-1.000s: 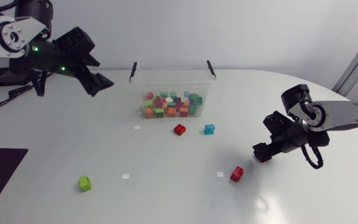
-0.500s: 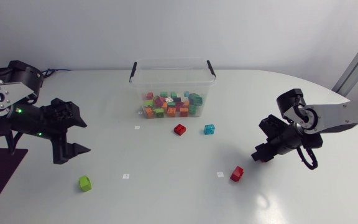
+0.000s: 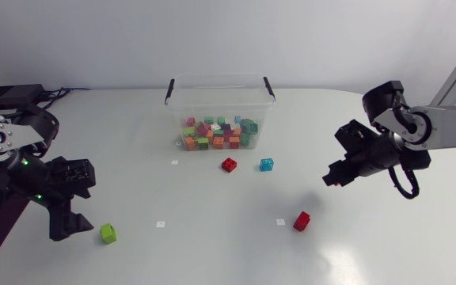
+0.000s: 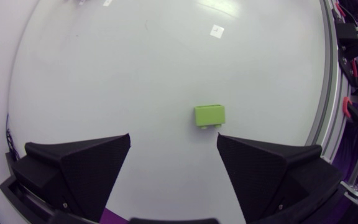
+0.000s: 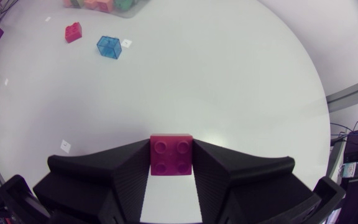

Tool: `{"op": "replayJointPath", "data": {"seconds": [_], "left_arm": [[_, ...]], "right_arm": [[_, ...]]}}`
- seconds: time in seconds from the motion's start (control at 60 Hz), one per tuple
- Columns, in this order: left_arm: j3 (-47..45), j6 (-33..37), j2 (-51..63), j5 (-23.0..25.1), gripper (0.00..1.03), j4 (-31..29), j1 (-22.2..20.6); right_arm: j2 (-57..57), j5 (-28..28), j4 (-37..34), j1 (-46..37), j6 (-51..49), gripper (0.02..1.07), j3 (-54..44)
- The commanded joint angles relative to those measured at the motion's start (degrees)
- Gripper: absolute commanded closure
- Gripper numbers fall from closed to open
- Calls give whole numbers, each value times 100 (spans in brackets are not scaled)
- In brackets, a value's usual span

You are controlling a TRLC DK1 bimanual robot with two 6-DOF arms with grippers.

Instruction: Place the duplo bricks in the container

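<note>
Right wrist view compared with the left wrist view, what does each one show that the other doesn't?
Only the right wrist view: a magenta brick clamped in the right gripper, plus a red brick and a blue brick farther ahead. Only the left wrist view: the open left gripper up close. Both: a green brick and the white table with small white markers.

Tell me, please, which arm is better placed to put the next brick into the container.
Right: the right end effector is shut on a pink brick, ready for the container. The left end effector is open, the green brick lying ungrasped ahead of it.
</note>
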Motion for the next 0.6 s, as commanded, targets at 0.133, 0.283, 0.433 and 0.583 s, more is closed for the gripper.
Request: {"op": "replayJointPath", "data": {"seconds": [0.133,0.283,0.433,0.583], "left_arm": [[371,-760,702,-49,6,-856,-285],[485,-1059,1009,-49,6,-883,-496],[415,-1305,1291,-102,7,-496,-742],[274,-1437,1458,-286,11,-65,-856]], "right_arm": [[-138,172,-305,518,381,69,538],[-147,225,-481,782,557,69,907],[-147,242,-631,1010,786,69,1434],[-85,260,-745,1318,961,69,1839]]}}
